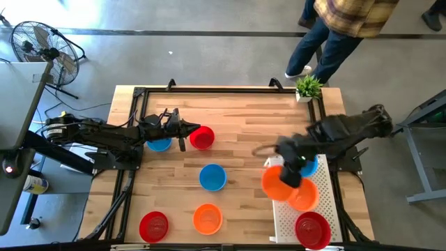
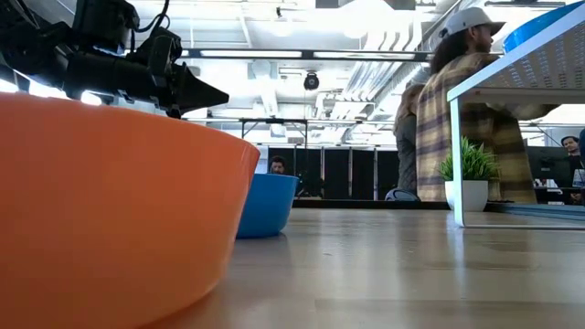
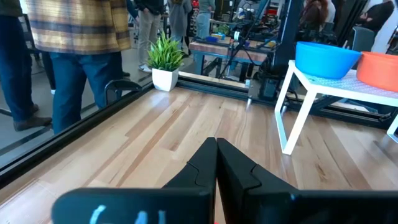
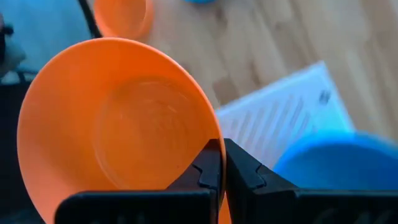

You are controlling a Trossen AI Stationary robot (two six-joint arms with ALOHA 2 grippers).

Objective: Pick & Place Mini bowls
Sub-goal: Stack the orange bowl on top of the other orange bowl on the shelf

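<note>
My right gripper [image 1: 288, 173] is shut on an orange mini bowl [image 1: 277, 183] held in the air over the far-left corner of the white perforated tray [image 1: 287, 222]. On the tray sit an orange bowl [image 1: 306, 196], a blue bowl [image 1: 311, 165] and a red bowl [image 1: 312, 230]. A blue bowl [image 1: 212, 177], an orange bowl [image 1: 207, 218] and a red bowl [image 1: 154, 226] rest on the table. My left gripper [image 1: 187, 130] is shut and level at the far left, with a red bowl [image 1: 203, 137] and a blue bowl [image 1: 159, 144] beside it. My right gripper pinches the orange bowl's rim [image 4: 210, 138] between its two shut fingers [image 4: 239, 167], at one spot on the rim. The fingers come from above, slanting steeply down. The bowl is lifted clear and tilted, with its hollow side toward the wrist camera.
A small potted plant [image 1: 307, 88] stands at the table's far right corner. A dark frame [image 1: 209, 89] runs round the table top. A person in a plaid shirt [image 1: 348, 17] stands beyond the far edge. Bare wood [image 1: 244, 118] lies between the arms.
</note>
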